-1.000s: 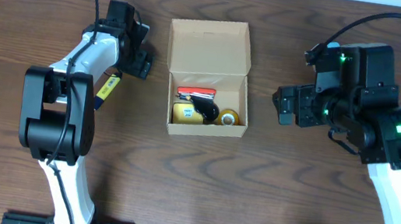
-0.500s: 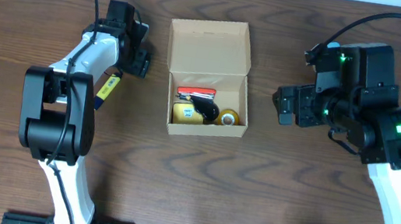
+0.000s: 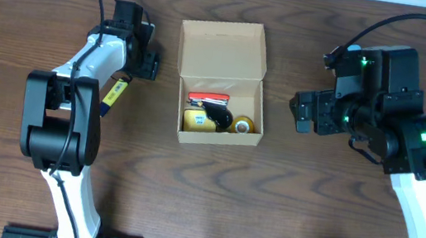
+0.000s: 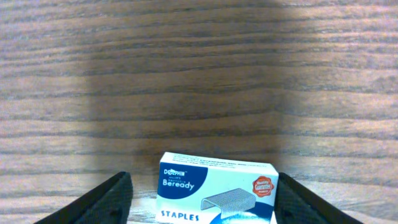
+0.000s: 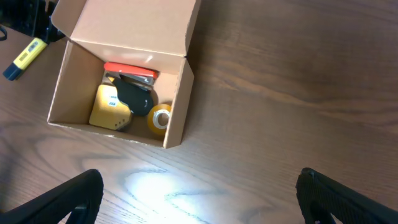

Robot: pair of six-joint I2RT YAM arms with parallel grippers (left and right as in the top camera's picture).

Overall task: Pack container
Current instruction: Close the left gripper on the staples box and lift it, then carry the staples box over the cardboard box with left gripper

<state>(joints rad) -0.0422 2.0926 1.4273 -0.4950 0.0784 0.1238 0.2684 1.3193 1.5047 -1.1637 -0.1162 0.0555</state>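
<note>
The tan cardboard container (image 3: 225, 44) stands open at the table's middle, flap lid folded back. Inside lie a red item (image 3: 208, 98), a yellow item (image 3: 194, 120), a black item and a yellow tape roll (image 3: 244, 125). The container also shows in the right wrist view (image 5: 64, 79). My left gripper (image 3: 150, 64) is left of the container, low over the table. In the left wrist view it (image 4: 202, 205) is open, with a blue and white staples box (image 4: 214, 190) between its fingers (image 4: 106, 202) and a gap on the left side only. My right gripper (image 3: 301, 112) is open and empty, right of the container.
A yellow and blue marker (image 3: 114, 93) lies on the table left of the container, beside the left arm; it also shows in the right wrist view (image 5: 25, 55). The dark wooden table (image 3: 202, 193) lies bare in front of the container.
My left gripper has closed slightly. The right arm and the container have not moved.
</note>
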